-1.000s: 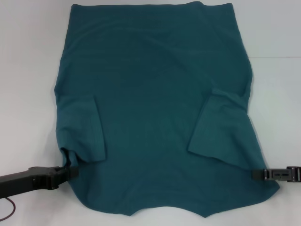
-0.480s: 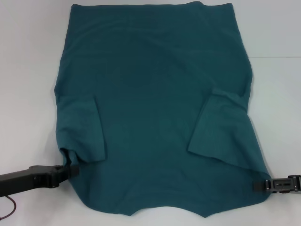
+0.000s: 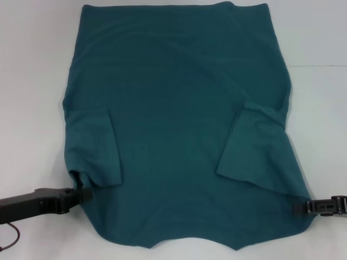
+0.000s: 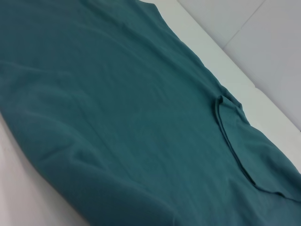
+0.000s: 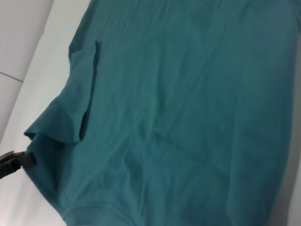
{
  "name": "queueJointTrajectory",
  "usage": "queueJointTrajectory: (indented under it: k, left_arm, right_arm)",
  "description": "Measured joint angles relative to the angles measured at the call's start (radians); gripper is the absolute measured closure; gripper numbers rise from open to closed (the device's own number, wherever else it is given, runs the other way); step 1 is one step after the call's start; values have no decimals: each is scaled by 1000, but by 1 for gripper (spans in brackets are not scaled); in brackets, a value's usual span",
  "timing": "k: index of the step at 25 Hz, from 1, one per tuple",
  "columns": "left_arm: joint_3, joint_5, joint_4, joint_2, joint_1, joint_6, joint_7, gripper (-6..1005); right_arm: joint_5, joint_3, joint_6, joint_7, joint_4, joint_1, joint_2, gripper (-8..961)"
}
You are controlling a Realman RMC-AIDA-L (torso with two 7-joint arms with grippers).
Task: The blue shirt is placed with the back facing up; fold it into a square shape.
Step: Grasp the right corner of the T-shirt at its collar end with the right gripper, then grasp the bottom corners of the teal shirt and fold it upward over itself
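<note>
The blue shirt (image 3: pixel 173 124) lies flat on the white table, both sleeves folded inward over the body. It fills the left wrist view (image 4: pixel 117 117) and the right wrist view (image 5: pixel 188 117). My left gripper (image 3: pixel 84 194) is at the shirt's near left edge, shut on a small bunch of cloth just below the folded left sleeve. It also shows in the right wrist view (image 5: pixel 28 159). My right gripper (image 3: pixel 295 207) is at the shirt's near right edge, touching the cloth below the folded right sleeve.
The white table (image 3: pixel 32 81) shows bare on both sides of the shirt. A seam in the tabletop (image 3: pixel 317 66) runs off to the right. A thin red cable (image 3: pixel 8 241) hangs under the left arm at the near left corner.
My right gripper dropped toward the near edge, then came back up a little. The shirt's near right corner has drawn inward. My left gripper has barely moved.
</note>
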Motion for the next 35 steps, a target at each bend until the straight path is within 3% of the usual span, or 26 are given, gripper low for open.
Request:
queueJointTrajectory:
  k: [1,4,9,25,35]
  left_arm:
    - [0,0,0,0,0,0,0,907]
    - [0,0,0,0,0,0,-1,904]
    - [0,0,0,1,0,0,-1,901]
    - [-1,0,2,5,3,4,-3,890]
    - [-32,10,44,17,38,77,-19,883]
  right_arm:
    - [0,-2,3,0,0,0,0,91]
    - [-1,-6,1,0,1,1,2,297]
    - [0,1,-3,-2,1,-5,4,537]
    - [5,43,-8,-58,0,-24,7,870]
    - [6,134,-77,-168,3,-78,9,870]
